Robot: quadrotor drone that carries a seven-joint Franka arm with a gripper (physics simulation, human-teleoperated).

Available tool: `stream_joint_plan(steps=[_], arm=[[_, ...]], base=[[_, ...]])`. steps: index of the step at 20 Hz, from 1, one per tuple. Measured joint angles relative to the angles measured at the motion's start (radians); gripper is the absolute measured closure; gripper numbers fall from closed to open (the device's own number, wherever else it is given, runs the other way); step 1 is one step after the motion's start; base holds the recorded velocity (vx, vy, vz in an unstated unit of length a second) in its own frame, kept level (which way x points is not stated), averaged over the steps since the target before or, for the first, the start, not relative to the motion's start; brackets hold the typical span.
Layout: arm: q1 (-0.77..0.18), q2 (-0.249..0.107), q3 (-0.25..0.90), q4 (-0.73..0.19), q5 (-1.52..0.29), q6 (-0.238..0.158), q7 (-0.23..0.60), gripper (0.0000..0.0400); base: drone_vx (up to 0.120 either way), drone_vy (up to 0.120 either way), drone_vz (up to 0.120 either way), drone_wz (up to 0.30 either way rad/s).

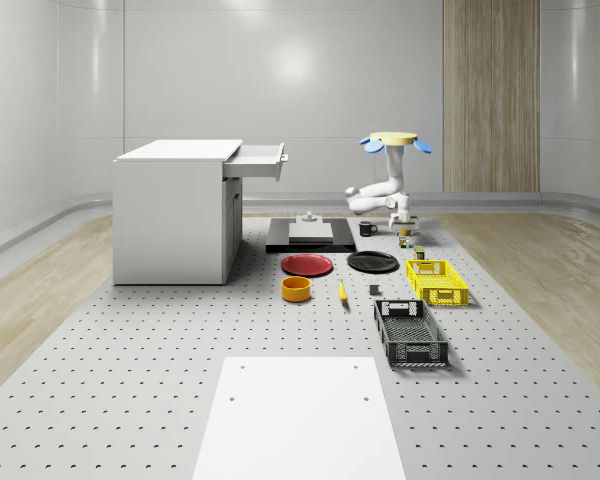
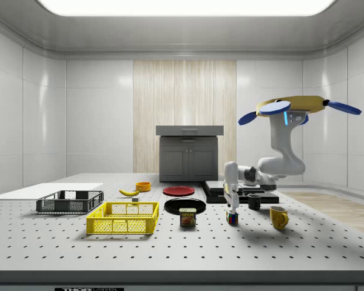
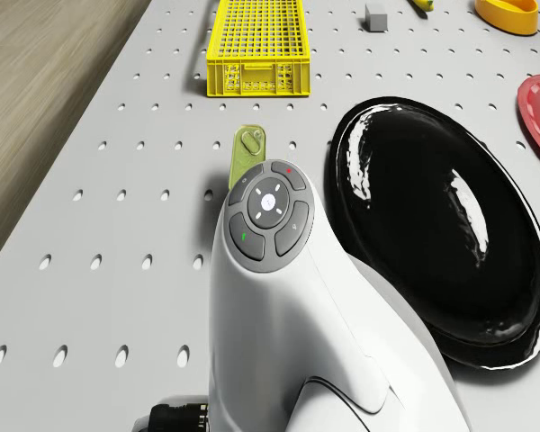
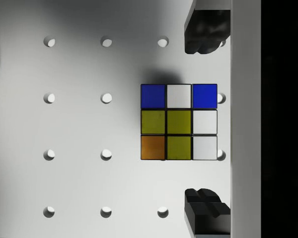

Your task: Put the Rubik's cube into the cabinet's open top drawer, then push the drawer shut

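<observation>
I log the cabinet (image 1: pixel 170 215) near the table's (image 1: pixel 130 370) far left edge, its top drawer (image 1: pixel 255 160) pulled open. Toward the far right edge, the Rubik's cube (image 4: pixel 179 122) sits on the table, beside a black plate (image 3: pixel 441 243). The drone (image 2: pixel 291 109) hovers above it, and I see the gripper (image 4: pixel 206 121) poised over the cube, fingers (image 4: pixel 206 32) released and spread either side without touching.

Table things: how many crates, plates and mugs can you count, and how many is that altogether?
Crates: 2, the yellow crate and the black crate
Plates: 2, the red plate and the black plate
Mugs: 2, the black mug and the yellow mug
Total: 6
</observation>
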Motion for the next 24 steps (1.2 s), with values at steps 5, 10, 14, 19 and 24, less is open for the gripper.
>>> stream_joint_plan(steps=[5,10,14,19,24], arm=[[-0.003,-0.027,-0.016,0.004,-0.009,0.031,0.002,0.0000],[-0.002,-0.057,-0.065,0.014,-0.049,0.076,-0.002,0.0000],[-0.004,-0.076,-0.092,0.022,-0.071,0.103,-0.003,0.0000],[-0.009,-0.094,-0.120,0.031,-0.094,0.132,-0.003,0.0021],[-0.013,-0.107,-0.129,0.035,-0.100,0.148,-0.001,0.0060]], base=[[0.000,0.000,-0.016,0.000],[0.000,0.000,0.000,0.000],[0.000,0.000,0.000,0.000],[0.000,0.000,0.000,0.000],[0.000,0.000,0.000,0.000]])
